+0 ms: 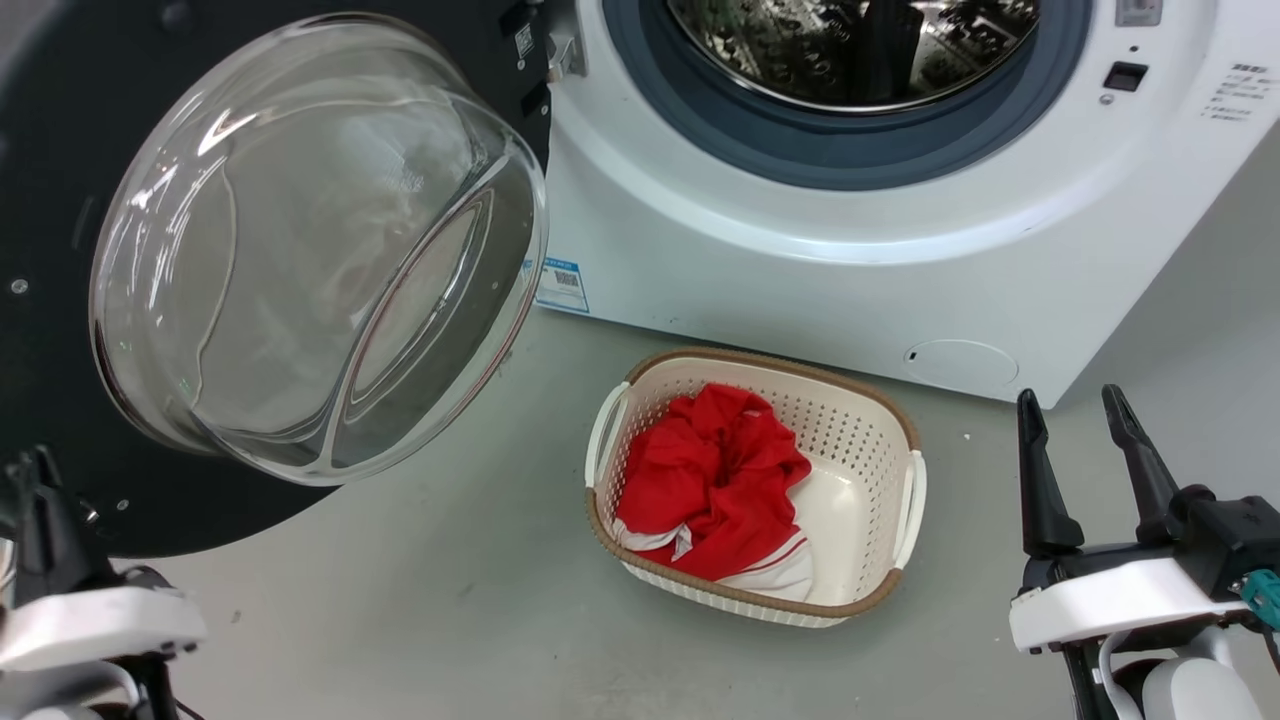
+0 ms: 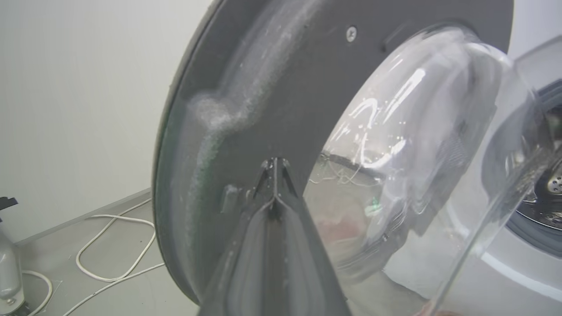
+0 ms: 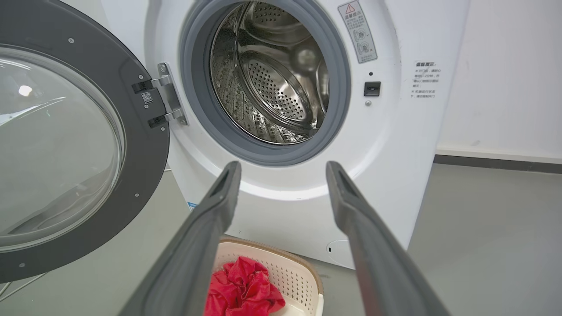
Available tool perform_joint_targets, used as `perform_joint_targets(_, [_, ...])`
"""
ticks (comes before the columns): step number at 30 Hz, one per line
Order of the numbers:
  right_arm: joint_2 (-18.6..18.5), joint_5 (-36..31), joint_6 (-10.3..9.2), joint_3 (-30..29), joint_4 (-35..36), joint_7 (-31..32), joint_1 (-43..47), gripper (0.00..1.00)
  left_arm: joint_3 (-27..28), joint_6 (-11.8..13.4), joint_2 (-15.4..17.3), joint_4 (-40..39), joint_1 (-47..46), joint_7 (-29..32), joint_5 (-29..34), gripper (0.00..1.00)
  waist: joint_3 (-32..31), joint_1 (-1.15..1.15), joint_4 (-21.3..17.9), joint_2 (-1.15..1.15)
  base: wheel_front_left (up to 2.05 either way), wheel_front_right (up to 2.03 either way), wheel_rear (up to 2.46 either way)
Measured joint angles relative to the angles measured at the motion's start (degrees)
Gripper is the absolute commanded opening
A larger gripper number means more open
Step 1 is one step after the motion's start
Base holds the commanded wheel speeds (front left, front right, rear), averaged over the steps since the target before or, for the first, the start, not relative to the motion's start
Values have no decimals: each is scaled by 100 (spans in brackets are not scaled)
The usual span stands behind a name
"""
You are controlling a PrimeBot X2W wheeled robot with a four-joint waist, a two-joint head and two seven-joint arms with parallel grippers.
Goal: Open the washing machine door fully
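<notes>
Head view: the washing machine door [image 1: 310, 250] stands swung out left of the washing machine [image 1: 800, 270]. The right gripper [image 1: 1085, 430] has its fingers apart.
Left wrist view: the left gripper [image 2: 274, 164], fingers together, is at the door's inner face. Best to push steadily outward near the rim.
Right wrist view: the hinge [image 3: 169, 98] probably allows more swing.

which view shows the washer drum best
The right wrist view: the steel drum shows nearly whole, perforations clear. The head view crops it at the top edge; the left wrist view catches a sliver beyond the washing machine door.
</notes>
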State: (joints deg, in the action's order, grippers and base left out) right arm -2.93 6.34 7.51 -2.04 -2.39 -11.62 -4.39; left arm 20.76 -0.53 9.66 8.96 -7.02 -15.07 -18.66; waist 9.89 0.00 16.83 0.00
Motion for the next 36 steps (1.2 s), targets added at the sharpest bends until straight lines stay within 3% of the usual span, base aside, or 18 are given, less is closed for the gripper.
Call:
perform_joint_targets(5, [1,16,0,30,-59,-45,59,100,-292,-103,-203,-280,427,0,307,0,-167,0,-152,0,0,0,0])
perform_joint_targets(12, [0,-57,-1,42,-56,-54,99,100,-1104,-201,-492,-695,747,0,720,0,-270,-1,-457,0,0,0,0])
perform_joint_targets(20, [0,-220,0,1,0,-94,86,100,-1851,-305,-610,-599,398,0,862,0,-244,0,-820,0,0,0,0])
perform_joint_targets(30, [0,-277,0,-35,138,-148,87,100,-2134,-367,-533,-321,109,0,1101,2,-333,0,-1336,0,0,0,0])
perform_joint_targets(31, [0,-276,0,-24,158,-147,91,100,-2119,-343,-515,-292,99,1,1101,25,-346,0,-1376,0,0,0,0])
perform_joint_targets(33, [0,-256,0,-5,176,-146,96,100,-2094,-290,-510,-252,97,1,1104,93,-371,0,-1440,0,0,0,0])
perform_joint_targets(34, [0,-243,0,-2,179,-143,102,100,-2090,-274,-498,-237,96,1,1114,100,-385,0,-1464,0,0,0,0])
perform_joint_targets(36, [0,-234,0,20,180,-137,124,100,-2080,-226,-475,-222,96,1,1146,100,-404,0,-1501,0,0,0,0])
